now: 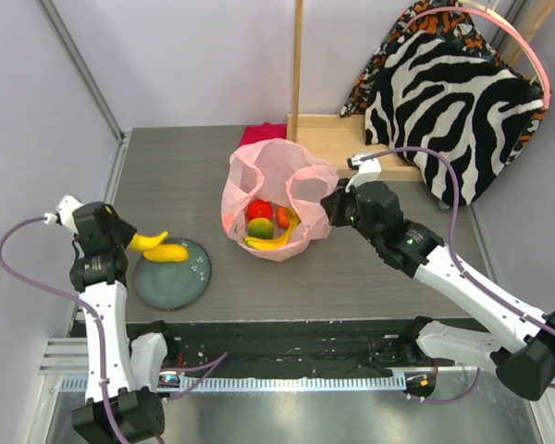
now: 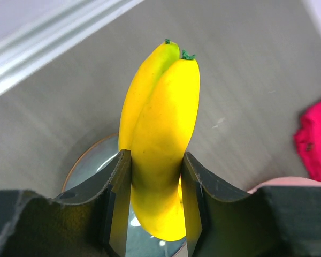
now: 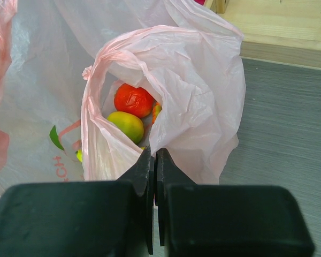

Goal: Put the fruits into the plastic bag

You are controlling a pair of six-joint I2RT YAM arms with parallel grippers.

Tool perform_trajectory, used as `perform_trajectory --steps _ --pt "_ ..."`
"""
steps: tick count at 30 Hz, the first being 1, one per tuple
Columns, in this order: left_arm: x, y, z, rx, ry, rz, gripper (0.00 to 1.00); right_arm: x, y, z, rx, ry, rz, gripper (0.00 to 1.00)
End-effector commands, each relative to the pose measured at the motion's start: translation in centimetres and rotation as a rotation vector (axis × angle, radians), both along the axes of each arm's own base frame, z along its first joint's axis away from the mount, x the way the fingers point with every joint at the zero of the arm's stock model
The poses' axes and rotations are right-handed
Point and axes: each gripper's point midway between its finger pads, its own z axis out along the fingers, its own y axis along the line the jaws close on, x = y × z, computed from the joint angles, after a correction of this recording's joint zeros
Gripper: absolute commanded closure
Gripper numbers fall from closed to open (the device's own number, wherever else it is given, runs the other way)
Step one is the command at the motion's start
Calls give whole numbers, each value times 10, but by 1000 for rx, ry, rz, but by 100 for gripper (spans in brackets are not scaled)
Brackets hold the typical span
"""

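Note:
My left gripper [image 1: 137, 242] [image 2: 154, 214] is shut on a pair of yellow bananas [image 1: 160, 248] [image 2: 161, 128], holding them above the grey-blue plate [image 1: 187, 282] [image 2: 90, 160]. The pink plastic bag [image 1: 276, 176] [image 3: 192, 91] stands open at mid-table. Inside it lie a red fruit [image 1: 259, 209] [image 3: 134, 100], a green fruit [image 1: 258, 228] [image 3: 127, 125], an orange fruit [image 1: 283, 217] [image 3: 157, 111] and another yellow banana [image 1: 276, 242]. My right gripper [image 1: 333, 209] [image 3: 154, 160] is shut on the bag's right rim, pinching the thin plastic between its fingers.
A magenta-red cloth [image 1: 262, 134] [image 2: 315, 139] lies behind the bag. A wooden frame [image 1: 338, 139] and a zebra-print cushion [image 1: 453, 102] stand at the back right. Walls close off the left and far sides.

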Motion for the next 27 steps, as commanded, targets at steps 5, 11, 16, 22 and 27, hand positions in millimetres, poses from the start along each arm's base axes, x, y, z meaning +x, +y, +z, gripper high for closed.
perform_trajectory --steps 5,11,16,22,27 --pt "75 -54 160 266 -461 -456 100 0 3 17 72 -35 5 99" --pt "97 -155 214 312 -610 -923 100 0 2 14 79 -18 -13 99" --pt "63 -275 264 210 -852 -1444 100 1 -2 12 68 -5 -35 99" --pt "30 -366 276 124 -915 -1754 100 0 -4 11 66 5 -47 99" --pt "45 -407 224 218 -703 -1833 100 -1 -4 11 74 10 -47 99"
